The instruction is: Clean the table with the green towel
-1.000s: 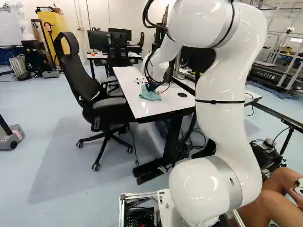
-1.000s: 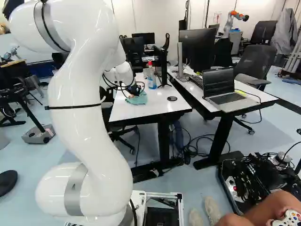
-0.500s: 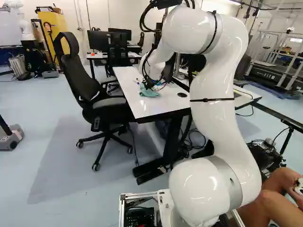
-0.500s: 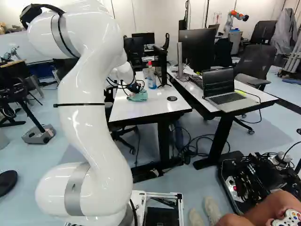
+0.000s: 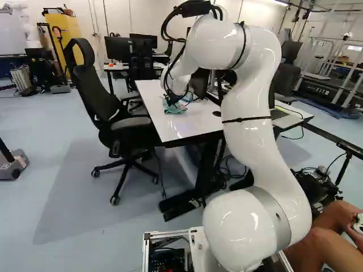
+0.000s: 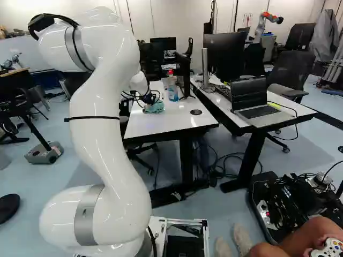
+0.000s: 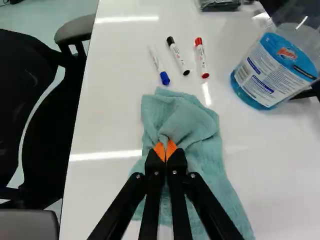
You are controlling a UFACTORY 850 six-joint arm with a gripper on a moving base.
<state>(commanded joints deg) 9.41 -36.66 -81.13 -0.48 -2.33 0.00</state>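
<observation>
The green towel (image 7: pixel 187 122) lies under and ahead of the gripper (image 6: pixel 148 100), a fold pinched between its orange pads (image 7: pixel 159 150).

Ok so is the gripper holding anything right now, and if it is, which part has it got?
Yes, the gripper holds the green towel, pinched by a bunched fold inward from the edge facing the markers.

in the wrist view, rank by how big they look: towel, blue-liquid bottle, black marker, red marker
1. Green towel
2. Blue-liquid bottle, partly cut off by the view's edge
3. Black marker and red marker: too alike to rank
</observation>
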